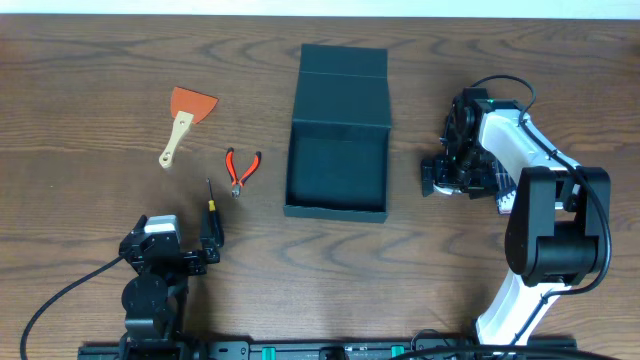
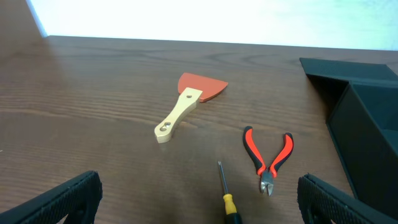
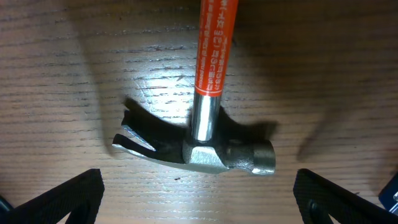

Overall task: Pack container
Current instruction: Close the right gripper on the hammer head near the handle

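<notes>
The table is dark brown wood with fine, raised-looking grain, and it takes a soft sheen where light pools on it. The container looks like matt, smooth, dark cardboard. At the far left, the scraper has a pale, bare wooden handle and a dull orange blade, seemingly plastic. The cutters have red-and-black grips, rubbery or plastic, with dull grey metal at the nose. The screwdriver pairs a thin dark metal shaft with a glossy yellow plastic handle. On the right, the claw hammer has a polished, slightly scuffed steel head, a chrome neck and a glossy orange printed handle. The left gripper has matt black fingers, finely textured.
</notes>
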